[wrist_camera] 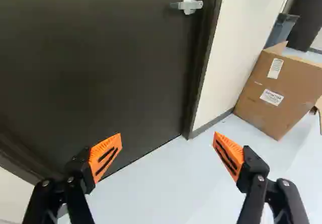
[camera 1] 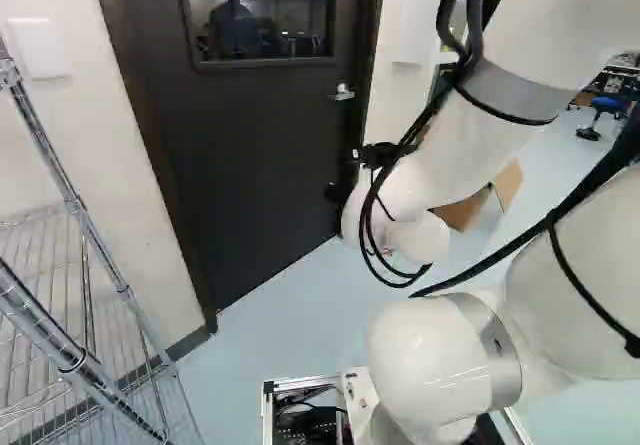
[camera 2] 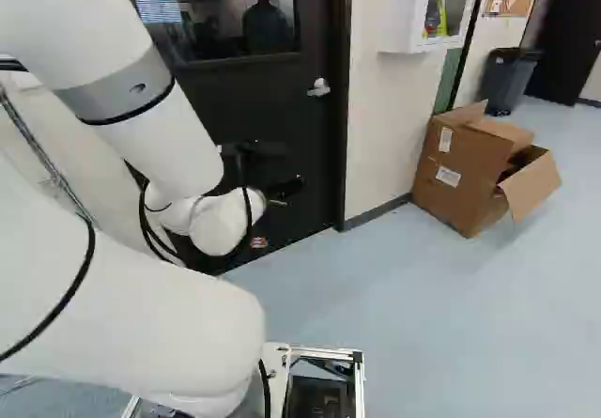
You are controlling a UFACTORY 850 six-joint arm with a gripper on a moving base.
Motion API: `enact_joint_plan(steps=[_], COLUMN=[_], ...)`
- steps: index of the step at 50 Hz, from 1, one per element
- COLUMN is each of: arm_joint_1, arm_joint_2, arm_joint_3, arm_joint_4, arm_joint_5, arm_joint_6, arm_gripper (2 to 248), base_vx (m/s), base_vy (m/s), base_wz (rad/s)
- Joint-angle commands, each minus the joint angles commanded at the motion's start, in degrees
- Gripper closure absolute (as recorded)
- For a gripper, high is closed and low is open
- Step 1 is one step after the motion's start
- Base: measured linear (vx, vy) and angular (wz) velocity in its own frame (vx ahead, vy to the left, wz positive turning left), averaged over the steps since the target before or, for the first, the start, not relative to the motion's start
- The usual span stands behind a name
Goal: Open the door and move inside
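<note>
Dark door [camera 1: 260, 155] closed; lever handle [camera 2: 319, 87] at upper centre of right base view. Hand [wrist_camera: 167, 135] wide open, holding nothing. Raise hand to lever, centre between fingers, close, then rotate; avoid door frame [wrist_camera: 206, 58].

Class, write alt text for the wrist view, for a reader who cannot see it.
A closed dark door with a silver handle stands ahead of open jaws, whose orange pads hold nothing; beyond its frame, a cardboard box sits on the pale floor.
</note>
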Motion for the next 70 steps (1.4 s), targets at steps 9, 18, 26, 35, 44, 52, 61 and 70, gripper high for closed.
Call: enact_joint_plan(steps=[9, 18, 26, 35, 44, 52, 61, 70], arm_joint_1=[0.00, 0.00, 0.00, 0.00, 0.00, 0.00, 0.00, 0.00], arm_joint_2=[0.00, 0.00, 0.00, 0.00, 0.00, 0.00, 0.00, 0.00], arm_joint_3=[0.00, 0.00, 0.00, 0.00, 0.00, 0.00, 0.00, 0.00], arm_joint_4=[0.00, 0.00, 0.00, 0.00, 0.00, 0.00, 0.00, 0.00], arm_joint_5=[0.00, 0.00, 0.00, 0.00, 0.00, 0.00, 0.00, 0.00], arm_joint_6=[0.00, 0.00, 0.00, 0.00, 0.00, 0.00, 0.00, 0.00], arm_gripper=[3, 3, 3, 3, 3, 3, 3, 3], base_vx=[0.033, 0.081, 0.119, 0.111, 0.119, 0.123, 0.136, 0.152], base_vy=[0.000, 0.003, -0.007, -0.047, -0.055, -0.041, -0.049, -0.063], base_wz=[-0.002, -0.001, 0.036, 0.003, 0.050, 0.151, 0.187, 0.201])
